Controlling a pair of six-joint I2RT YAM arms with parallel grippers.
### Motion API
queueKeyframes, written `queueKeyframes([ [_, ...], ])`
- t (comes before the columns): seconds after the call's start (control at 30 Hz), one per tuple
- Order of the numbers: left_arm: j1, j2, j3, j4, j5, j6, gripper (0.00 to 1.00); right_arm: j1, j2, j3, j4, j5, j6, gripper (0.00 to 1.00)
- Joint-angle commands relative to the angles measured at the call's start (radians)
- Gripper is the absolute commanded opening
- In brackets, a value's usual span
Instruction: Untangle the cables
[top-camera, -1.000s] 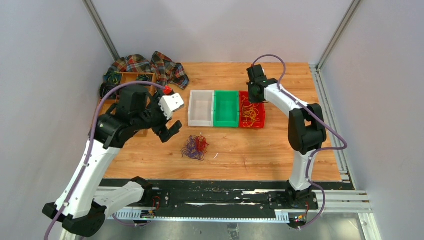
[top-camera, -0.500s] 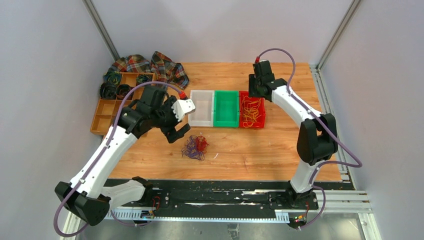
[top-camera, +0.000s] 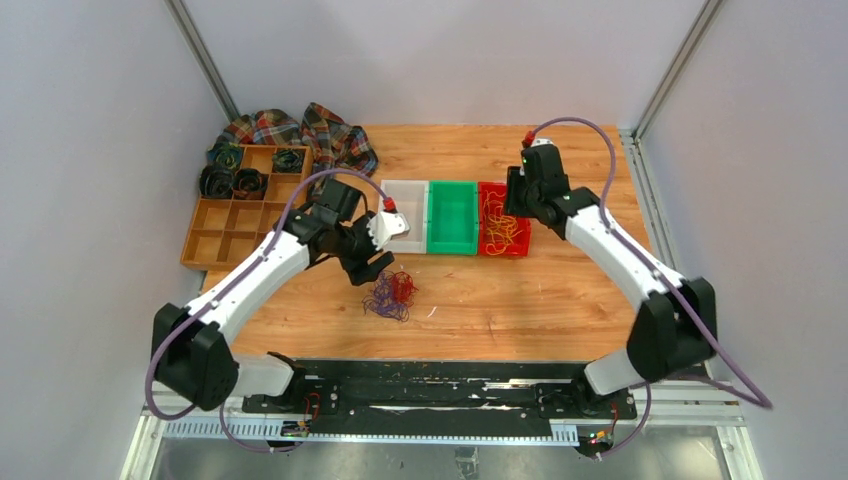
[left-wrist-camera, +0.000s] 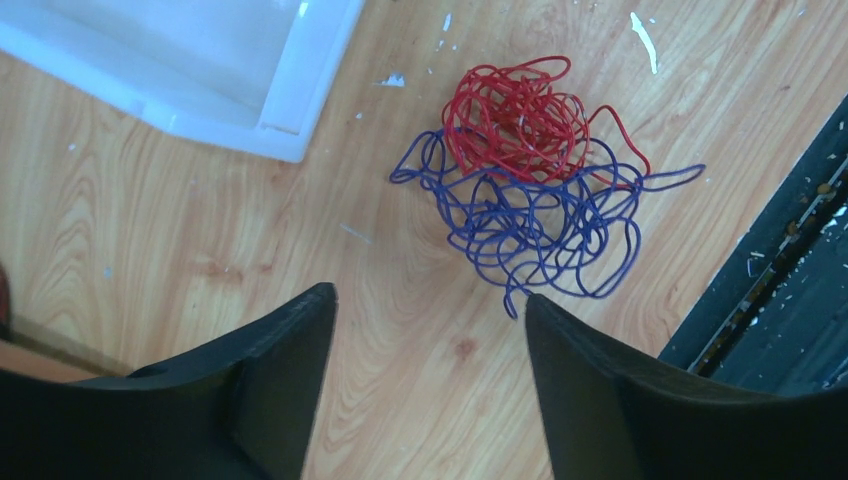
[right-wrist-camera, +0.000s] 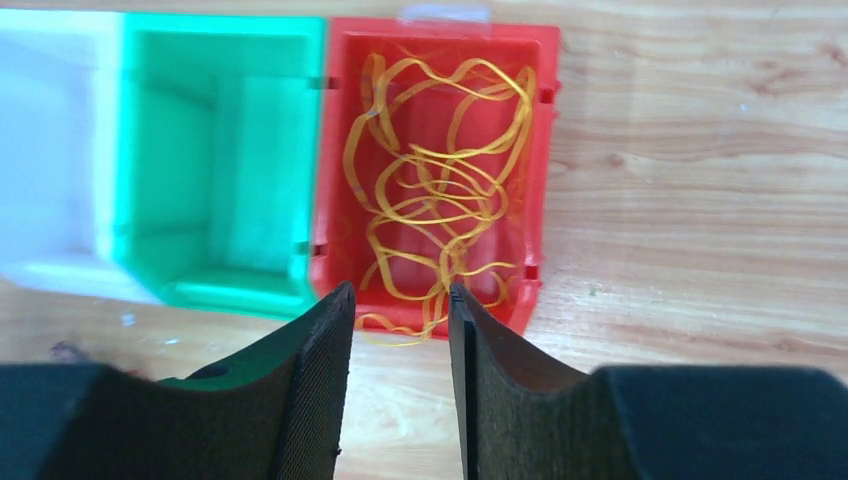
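"Where are the cables?"

"The red and blue-purple cables (left-wrist-camera: 530, 180) lie in one tangle on the table (top-camera: 560, 290), just near of the white bin (left-wrist-camera: 300, 100). The red clump is at the tangle's far right and the blue loops spread near and left. The yellow cables (right-wrist-camera: 440, 210) lie loosely looped in the red bin (right-wrist-camera: 545, 150), with one loop spilling over its near rim."

"And your left hand?"

"My left hand (left-wrist-camera: 428, 297) hovers over the table just far-left of the tangle, its fingers spread wide, with nothing in it."

"The right?"

"My right hand (right-wrist-camera: 400, 292) hangs above the red bin, its fingers parted by only a narrow gap and gripping nothing. The green bin (right-wrist-camera: 135, 150) stands between the white and red ones."
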Motion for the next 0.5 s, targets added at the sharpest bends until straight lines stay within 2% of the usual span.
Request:
queueKeyframes([
  [0.0,-0.005,0.054,0.006,0.066,0.086,0.073,0.68,0.09,-0.136,-0.109,0.061,0.001,0.044,0.38],
  [0.2,-0.01,0.12,0.003,0.062,0.15,0.247,0.67,0.135,-0.282,-0.266,0.092,-0.056,0.139,0.3],
  [0.27,-0.01,0.141,0.008,0.025,0.171,0.33,0.67,0.135,-0.33,-0.307,0.101,-0.096,0.168,0.3],
  [0.47,-0.011,0.185,-0.012,0.001,0.202,0.46,0.67,0.135,-0.393,-0.41,0.105,-0.216,0.232,0.29],
])
